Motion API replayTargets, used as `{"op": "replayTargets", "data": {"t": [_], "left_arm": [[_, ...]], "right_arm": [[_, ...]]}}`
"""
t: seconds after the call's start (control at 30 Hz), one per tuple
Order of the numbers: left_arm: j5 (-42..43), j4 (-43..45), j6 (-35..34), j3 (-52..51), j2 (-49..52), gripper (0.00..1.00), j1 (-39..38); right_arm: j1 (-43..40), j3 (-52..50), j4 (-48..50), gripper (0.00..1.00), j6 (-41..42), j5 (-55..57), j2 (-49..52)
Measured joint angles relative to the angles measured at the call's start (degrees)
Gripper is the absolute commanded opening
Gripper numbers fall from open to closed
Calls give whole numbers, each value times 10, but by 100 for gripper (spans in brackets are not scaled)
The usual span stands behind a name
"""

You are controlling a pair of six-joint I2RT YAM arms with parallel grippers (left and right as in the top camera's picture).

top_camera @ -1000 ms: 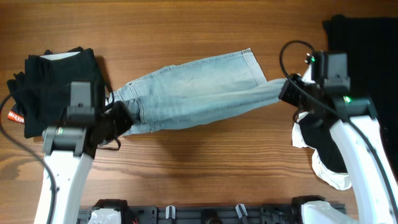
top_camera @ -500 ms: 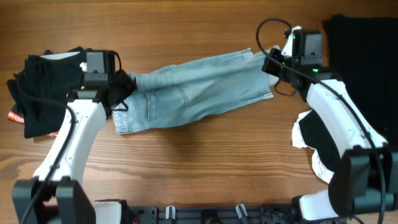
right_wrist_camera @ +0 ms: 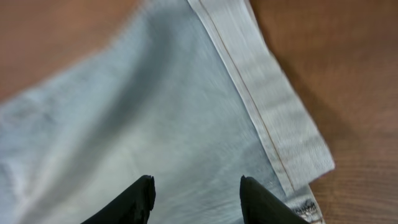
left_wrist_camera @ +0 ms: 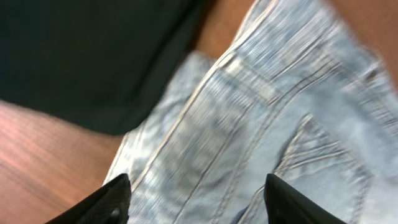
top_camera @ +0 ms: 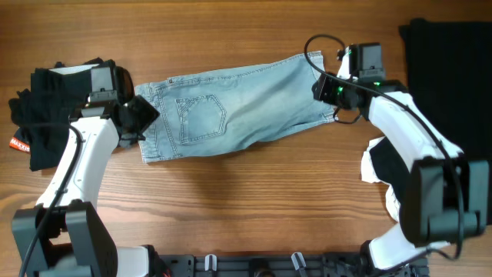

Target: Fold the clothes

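The pale blue faded denim shorts (top_camera: 231, 111) are laid flat across the middle of the brown wooden worktop (top_camera: 246, 208). They are doubled leg over leg, with a stitched back pocket turned upward, the waistband at the left and the hemmed leg ends at the right. A second ago the same shorts were pulled taut between the two arms, one leg drawn into a narrow band; since then they have been set down and smoothed. The lengthwise fold is therefore judged to be done, and a second fold, hem towards waistband, is judged to be what is left.

The left gripper (top_camera: 138, 117) is seen at the waistband end with its fingers spread wide (in the left wrist view the gripper (left_wrist_camera: 199, 193) shows bare denim between them), so nothing is pinched. The right gripper (top_camera: 327, 88) is placed at the hem, and in its own view the gripper (right_wrist_camera: 196, 186) is likewise spread, the cloth released.

A heap of black garments (top_camera: 61, 100) lies just beside the waistband, a black cloth (top_camera: 450, 61) is at the far right corner, and a white-and-black garment (top_camera: 380, 173) is partly covered by the right arm.

Whether the fingertips touch the denim cannot be told. The left wrist view is blurred, part of the waistband edge is covered by the left gripper, and the black cloth is cut off by the frame
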Motion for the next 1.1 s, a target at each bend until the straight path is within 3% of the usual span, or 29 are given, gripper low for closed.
{"op": "replayTargets", "data": {"t": [0.1,0.13,0.23,0.33,0.47,0.73,0.87,1.03,1.1], "left_arm": [[0,-9,0,-2,1,77,0],[0,-9,0,-4,2,78,0],[0,-9,0,-14,7,80,0],[3,-9,1,-26,19,79,0],[33,-9,23,-31,21,81,0],[78,9,40,-32,21,83,0],[129,80,46,-35,21,82,0],[189,210,75,-37,21,96,-7],[198,248,95,-37,23,96,-15]], "right_arm": [[4,0,-2,47,-20,-5,45],[7,0,-5,44,-26,-7,61],[12,10,-39,21,-37,2,85],[13,22,-129,16,-20,61,88],[12,29,-240,15,62,167,87],[-24,25,-264,16,108,231,85],[-24,17,-259,24,101,234,73],[-28,12,-243,28,77,217,7],[-30,12,-241,28,68,200,-14]]}}
